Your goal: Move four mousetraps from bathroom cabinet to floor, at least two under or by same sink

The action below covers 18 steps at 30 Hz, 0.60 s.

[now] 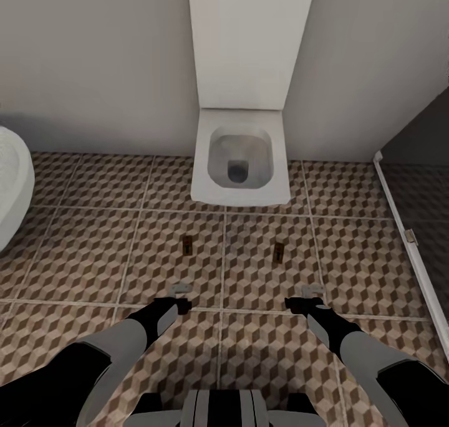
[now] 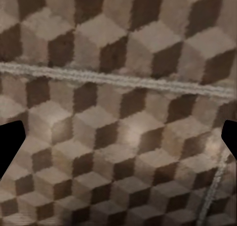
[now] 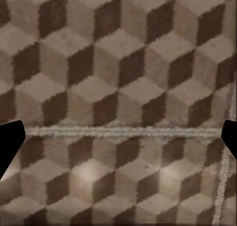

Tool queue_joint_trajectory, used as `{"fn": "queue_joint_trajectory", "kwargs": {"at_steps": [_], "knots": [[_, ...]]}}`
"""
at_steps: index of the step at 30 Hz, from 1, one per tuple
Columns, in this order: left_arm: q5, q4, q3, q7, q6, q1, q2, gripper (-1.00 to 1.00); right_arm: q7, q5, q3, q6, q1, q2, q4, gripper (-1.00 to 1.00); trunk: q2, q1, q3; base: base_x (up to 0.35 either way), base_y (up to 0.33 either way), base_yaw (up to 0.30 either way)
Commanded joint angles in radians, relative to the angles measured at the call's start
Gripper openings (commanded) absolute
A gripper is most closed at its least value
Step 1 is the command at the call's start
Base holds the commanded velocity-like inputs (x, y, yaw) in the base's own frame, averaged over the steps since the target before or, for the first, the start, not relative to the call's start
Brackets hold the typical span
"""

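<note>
- At the far left edge of your head view, the rounded white rim of a sink [image 1: 14, 184] curves in over the bathroom floor [image 1: 93, 252], whose tiles carry a brown, beige and white cube pattern with pale grout lines.
- Your left hand [image 1: 181, 295] hangs low over the floor, pointing away from you; its two dark fingertips sit at opposite edges of the left wrist view with bare tile between them, so the fingers are spread and hold nothing.
- Just beyond that hand, a small tan-brown mousetrap [image 1: 186, 245] lies flat on the tile, lengthwise toward the wall, near a grout line.
- A white toilet [image 1: 241, 159] stands against the pale back wall [image 1: 93, 59], its bowl open to view and its tall white cistern panel [image 1: 251, 40] rising behind it.
- A second mousetrap [image 1: 280, 252] lies flat on the floor in front of the toilet's right corner, well apart from the first.
- Your right hand [image 1: 304, 296] hovers just short of that trap; in the right wrist view its fingertips also sit at the opposite edges, spread wide over empty tile.
- Along the right edge, a white-framed dark glass panel [image 1: 411, 240] runs from the back wall toward you.
</note>
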Motion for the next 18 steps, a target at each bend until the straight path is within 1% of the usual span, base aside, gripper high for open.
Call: {"fn": "queue_joint_trajectory", "kwargs": {"at_steps": [1, 15, 18], "knots": [[0.009, -0.002, -0.006, 0.005, 0.01, 0.0, 0.0, 1.0, -0.005, -0.009, 0.009, 0.005, 0.0, -0.001, -0.002, 1.0, 0.007, -0.004, 0.003, 0.0, 0.0, 0.0], [0.009, -0.001, 0.03, 0.005, 0.037, 0.0, 0.004, 1.0, -0.005, -0.009, 0.009, 0.008, 0.0, 0.0, -0.002, 1.0, 0.105, -0.058, 0.047, 0.0, 0.0, 0.0], [0.009, -0.001, 0.037, 0.005, 0.048, 0.0, 0.009, 1.0, -0.005, -0.009, 0.01, 0.008, 0.0, 0.0, -0.002, 1.0, 0.126, -0.069, 0.056, 0.0, 0.0, 0.0]]}}
